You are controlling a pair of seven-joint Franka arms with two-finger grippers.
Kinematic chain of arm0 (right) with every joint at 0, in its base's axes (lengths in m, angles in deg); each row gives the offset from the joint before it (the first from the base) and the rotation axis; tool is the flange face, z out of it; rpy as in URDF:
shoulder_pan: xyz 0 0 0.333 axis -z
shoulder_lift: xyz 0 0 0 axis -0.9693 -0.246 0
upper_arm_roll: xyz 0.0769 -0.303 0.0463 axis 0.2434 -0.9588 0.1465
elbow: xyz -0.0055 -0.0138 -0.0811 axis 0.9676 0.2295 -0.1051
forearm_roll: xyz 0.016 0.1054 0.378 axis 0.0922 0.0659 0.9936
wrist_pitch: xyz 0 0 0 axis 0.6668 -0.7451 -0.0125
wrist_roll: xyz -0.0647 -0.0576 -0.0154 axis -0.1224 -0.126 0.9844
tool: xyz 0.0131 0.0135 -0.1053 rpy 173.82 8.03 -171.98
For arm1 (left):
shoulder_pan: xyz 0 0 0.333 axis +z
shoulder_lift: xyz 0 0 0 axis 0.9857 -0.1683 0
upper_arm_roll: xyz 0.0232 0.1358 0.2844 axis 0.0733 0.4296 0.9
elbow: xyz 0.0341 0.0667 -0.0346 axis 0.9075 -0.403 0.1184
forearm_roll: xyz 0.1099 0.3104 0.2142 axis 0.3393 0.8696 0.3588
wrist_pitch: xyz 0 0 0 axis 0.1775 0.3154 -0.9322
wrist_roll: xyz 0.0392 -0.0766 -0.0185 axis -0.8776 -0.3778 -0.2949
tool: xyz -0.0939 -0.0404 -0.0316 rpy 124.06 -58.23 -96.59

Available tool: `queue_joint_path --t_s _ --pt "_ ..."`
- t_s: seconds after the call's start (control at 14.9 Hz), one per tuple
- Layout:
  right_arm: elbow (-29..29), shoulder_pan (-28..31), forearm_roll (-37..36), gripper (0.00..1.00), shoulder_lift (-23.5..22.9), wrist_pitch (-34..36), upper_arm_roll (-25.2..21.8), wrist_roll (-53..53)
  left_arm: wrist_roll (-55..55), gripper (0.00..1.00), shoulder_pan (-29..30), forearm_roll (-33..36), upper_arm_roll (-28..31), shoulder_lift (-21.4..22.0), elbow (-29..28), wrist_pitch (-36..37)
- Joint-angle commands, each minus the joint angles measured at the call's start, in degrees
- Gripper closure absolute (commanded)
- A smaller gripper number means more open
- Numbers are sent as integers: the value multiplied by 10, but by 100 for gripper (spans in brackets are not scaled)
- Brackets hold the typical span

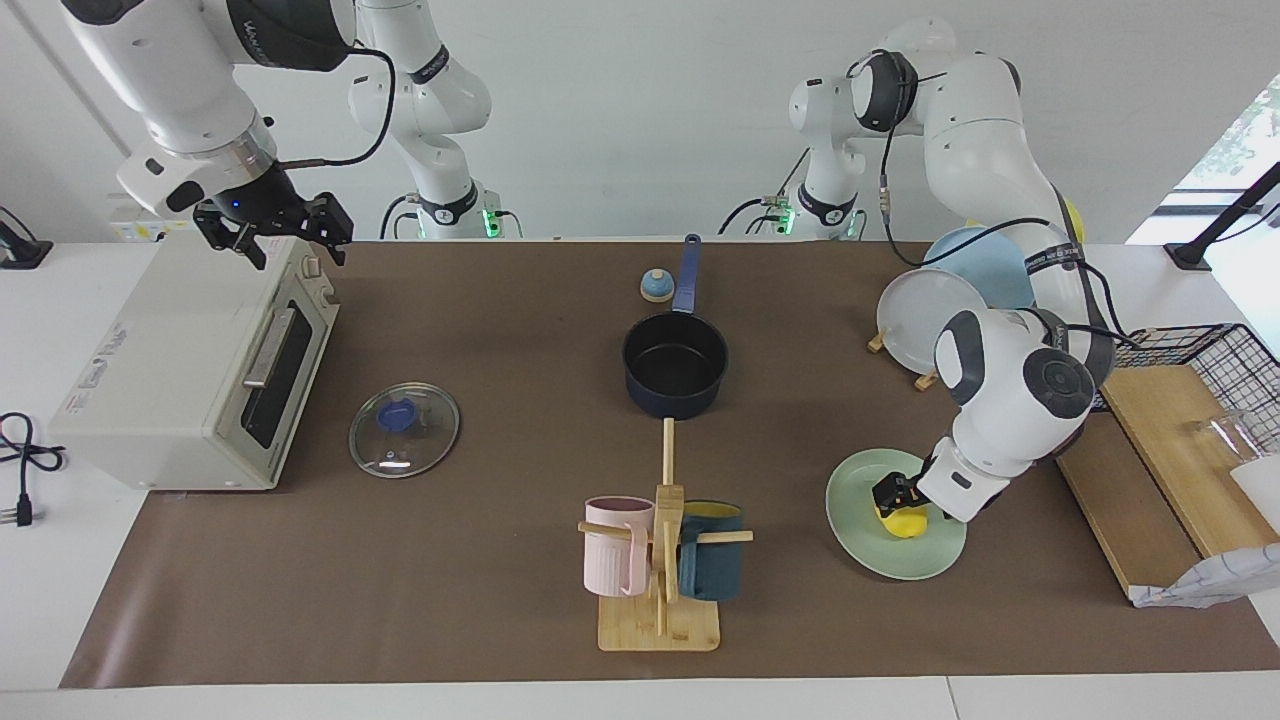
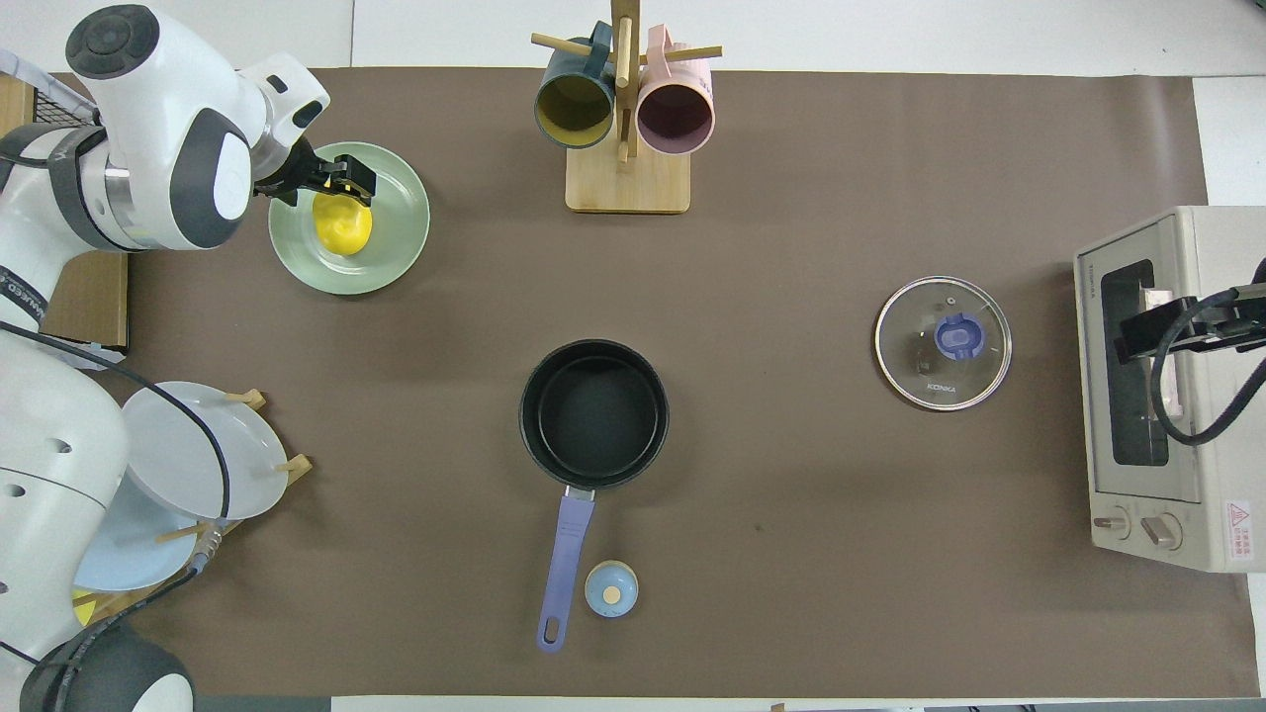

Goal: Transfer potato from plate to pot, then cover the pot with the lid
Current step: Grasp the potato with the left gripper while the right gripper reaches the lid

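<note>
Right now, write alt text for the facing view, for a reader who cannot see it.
The left gripper is down at the yellow potato on the mint-green plate, jaws open. The navy pot sits empty mid-table, and its glass lid lies flat in front of the toaster oven. The right gripper waits open over that oven.

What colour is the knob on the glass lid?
Blue. The lid shows it best in the overhead view.

Open brown mat lies between the left gripper (image 1: pixel 893 497), low over the plate (image 1: pixel 860 545), and the pot (image 1: pixel 675 365). The mug tree (image 1: pixel 662 560) stands beside that path; the plate rack (image 1: pixel 925 320) crowds the arm's robot-ward side.
</note>
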Motion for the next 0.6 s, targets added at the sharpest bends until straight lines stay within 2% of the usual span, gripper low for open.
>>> queue_joint_path --t_s 0.0,0.07,0.13,0.2,0.33,0.47,0.54 --pt "7 2 6 0 10 16 1 -7 -29 0 -9 12 8 31 -62 -48" --pt "18 3 6 0 15 12 2 2 -30 0 -10 12 8 34 -73 -56" --pt "38 3 6 0 22 -7 2 14 -30 9 -10 12 8 35 -73 -56" --pt "77 -1 6 0 37 -60 2 18 -30 28 -10 13 8 35 -74 -57" --pt "173 -15 7 0 74 -157 10 13 -27 100 -8 13 8 35 -70 -53" --pt "240 -42 7 0 80 -253 11 5 -26 100 -10 11 8 37 -56 -43" --pt "242 -46 7 0 68 -268 12 3 -29 100 -9 6 6 47 -51 -36"
